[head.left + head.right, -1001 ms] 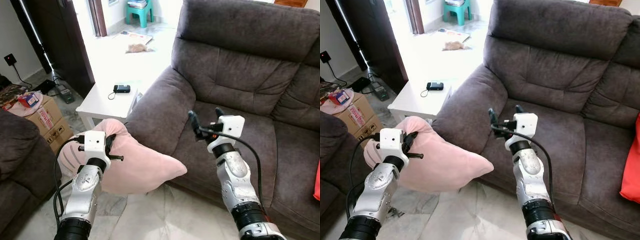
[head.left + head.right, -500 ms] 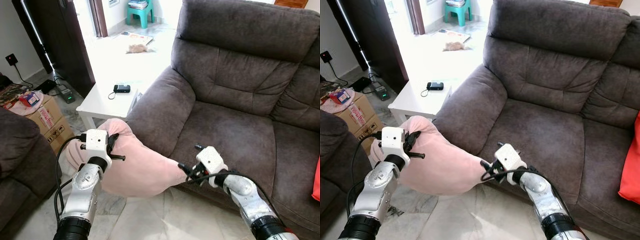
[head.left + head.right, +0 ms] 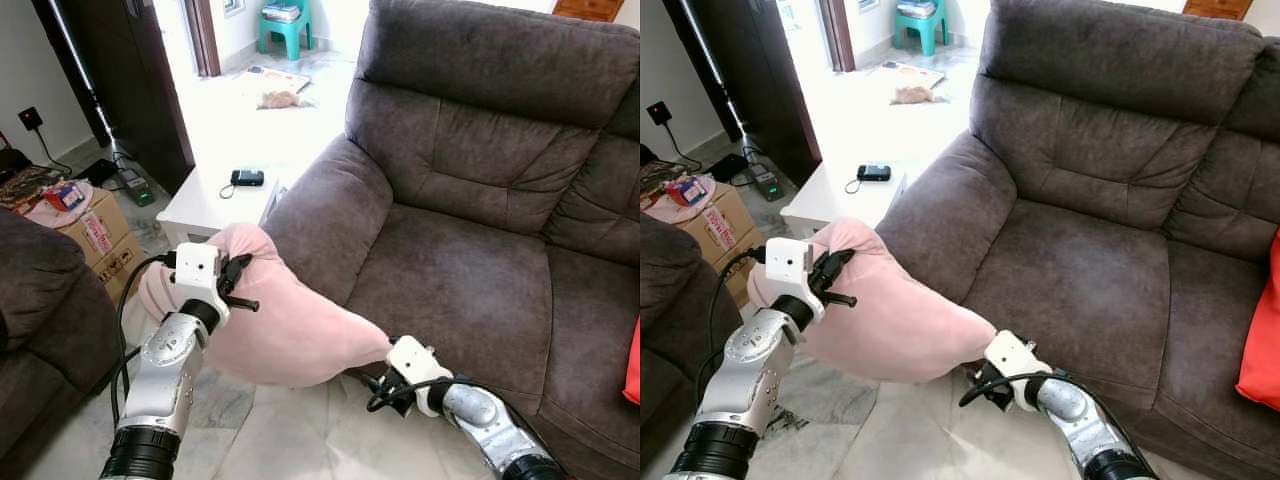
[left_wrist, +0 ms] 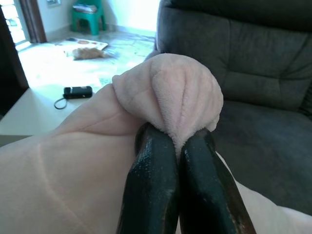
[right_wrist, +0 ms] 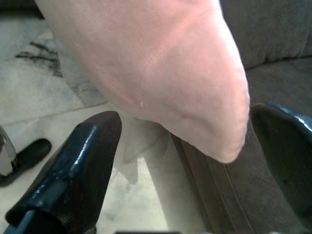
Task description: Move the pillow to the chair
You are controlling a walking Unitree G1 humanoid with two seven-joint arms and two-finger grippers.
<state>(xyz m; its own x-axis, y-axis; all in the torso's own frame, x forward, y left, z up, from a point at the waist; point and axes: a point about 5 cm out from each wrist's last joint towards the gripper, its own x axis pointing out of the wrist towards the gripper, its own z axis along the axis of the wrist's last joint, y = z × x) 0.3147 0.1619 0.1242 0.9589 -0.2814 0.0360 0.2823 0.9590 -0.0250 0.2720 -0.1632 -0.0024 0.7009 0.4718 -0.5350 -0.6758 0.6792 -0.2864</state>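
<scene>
Between the two arms, the pink pillow [image 3: 290, 330] hangs above the floor [image 3: 300, 440], just in front of the grey sofa's [image 3: 470, 200] armrest. Left pincer [image 4: 178, 146] is clamped shut on a bunched upper corner. Right pincer [image 5: 185, 141] gapes wide around the lower corner, fingers apart from the fabric. White desk [image 3: 205, 205] stands beyond, carrying a small black device [image 3: 246, 178].

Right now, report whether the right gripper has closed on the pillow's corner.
Not closed. The right gripper is open: its fingers stand apart on either side of the pink pillow corner, with gaps showing.
</scene>
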